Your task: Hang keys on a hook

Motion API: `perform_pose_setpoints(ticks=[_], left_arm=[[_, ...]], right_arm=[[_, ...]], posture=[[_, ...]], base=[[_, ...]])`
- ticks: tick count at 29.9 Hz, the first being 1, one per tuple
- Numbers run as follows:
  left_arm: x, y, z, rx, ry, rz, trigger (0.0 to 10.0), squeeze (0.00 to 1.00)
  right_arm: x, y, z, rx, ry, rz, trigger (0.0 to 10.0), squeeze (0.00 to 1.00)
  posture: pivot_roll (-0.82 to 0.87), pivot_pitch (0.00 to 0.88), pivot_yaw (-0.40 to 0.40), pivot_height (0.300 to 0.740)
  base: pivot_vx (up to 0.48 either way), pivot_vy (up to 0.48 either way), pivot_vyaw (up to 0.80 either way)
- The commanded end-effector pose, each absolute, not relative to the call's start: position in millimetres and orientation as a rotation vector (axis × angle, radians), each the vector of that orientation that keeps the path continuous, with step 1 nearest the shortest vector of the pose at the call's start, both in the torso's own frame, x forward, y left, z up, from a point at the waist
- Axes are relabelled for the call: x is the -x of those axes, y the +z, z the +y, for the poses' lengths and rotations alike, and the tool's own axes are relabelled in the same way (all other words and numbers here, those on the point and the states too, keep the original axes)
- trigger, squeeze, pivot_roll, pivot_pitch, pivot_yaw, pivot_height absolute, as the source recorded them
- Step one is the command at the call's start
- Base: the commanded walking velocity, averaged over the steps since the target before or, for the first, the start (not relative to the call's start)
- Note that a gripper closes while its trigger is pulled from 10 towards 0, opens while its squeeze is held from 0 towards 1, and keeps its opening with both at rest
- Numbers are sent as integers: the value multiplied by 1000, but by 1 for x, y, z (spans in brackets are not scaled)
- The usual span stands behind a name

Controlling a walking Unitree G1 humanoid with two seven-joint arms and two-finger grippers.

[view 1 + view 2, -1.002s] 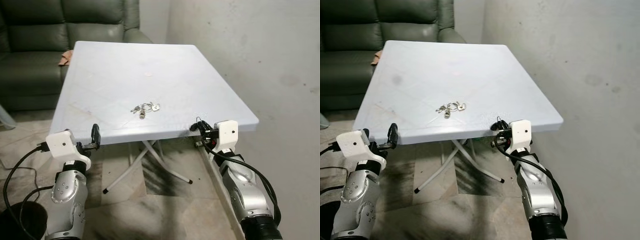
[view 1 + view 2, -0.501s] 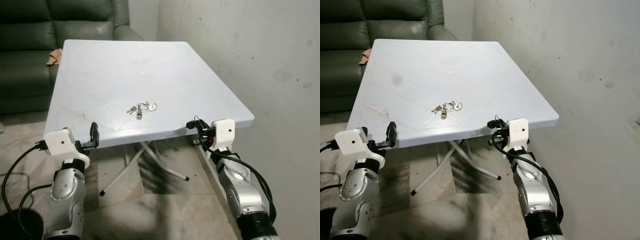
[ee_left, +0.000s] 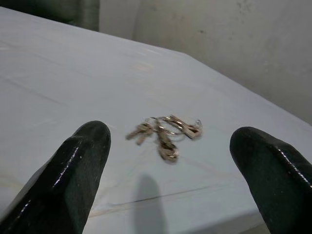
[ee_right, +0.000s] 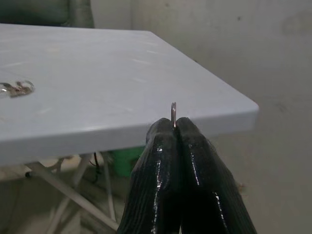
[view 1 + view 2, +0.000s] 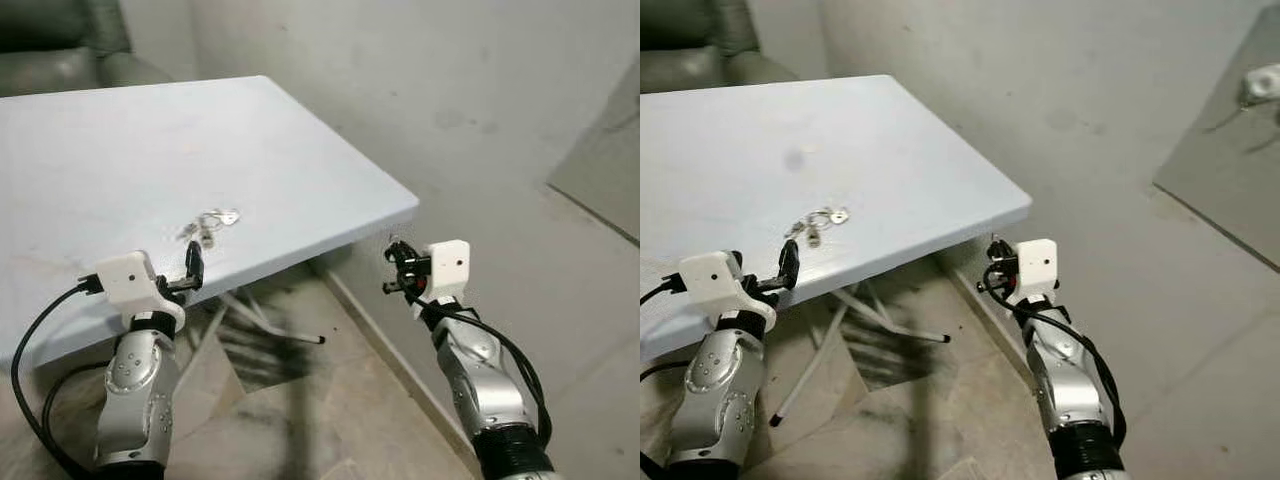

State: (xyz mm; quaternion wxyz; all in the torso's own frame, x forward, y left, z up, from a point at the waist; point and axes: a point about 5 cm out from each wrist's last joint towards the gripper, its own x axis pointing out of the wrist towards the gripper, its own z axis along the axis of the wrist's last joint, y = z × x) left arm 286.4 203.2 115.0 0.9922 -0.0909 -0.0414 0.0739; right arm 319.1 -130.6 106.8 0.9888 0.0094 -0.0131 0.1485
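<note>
1. The right end effector (image 4: pixel 174 127) is clenched, its two black fingers (image 4: pixel 156 165) pressed together on a thin metal ring (image 4: pixel 173 113) that sticks up between the tips. It hangs off the tabletop's near right corner, over the floor (image 5: pixel 330 420).
2. The left end effector (image 3: pixel 165 161) is released, fingers spread wide, poised at the near edge of the tabletop (image 5: pixel 120 150) and aimed at the keys.
3. The keys (image 3: pixel 163 131) lie flat on the pale blue tabletop just beyond the left fingers: a small brassy bunch of a few keys fanned out from a ring, untouched.
4. A grey wall (image 5: pixel 450 90) stands to the right, and a dark green sofa (image 5: pixel 690 40) shows behind the tabletop.
</note>
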Motion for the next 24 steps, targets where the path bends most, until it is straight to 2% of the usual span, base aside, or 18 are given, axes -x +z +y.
perform_pose_setpoints(ticks=[1, 10, 13, 24], left_arm=[[-285, 112, 202, 175, 140, -64, 10000, 0], [-284, 113, 201, 158, 121, -78, 10000, 0], [-283, 111, 202, 191, 133, -64, 10000, 0], [-282, 107, 202, 188, 146, -21, 10000, 0]], right_arm=[[-320, 111, -135, -6, 290, -43, 10000, 0], [-319, 111, -136, -4, 289, -42, 10000, 0], [-318, 110, -136, -1, 292, -41, 10000, 0], [-315, 109, -137, 3, 293, -33, 10000, 0]], posture=[[0, 0, -57, 740], [-3, 0, -56, 740], [-3, 0, -56, 740], [-3, 0, -59, 740]], base=[[0, 0, -769], [0, 0, -769], [0, 476, -769], [0, 0, -763]])
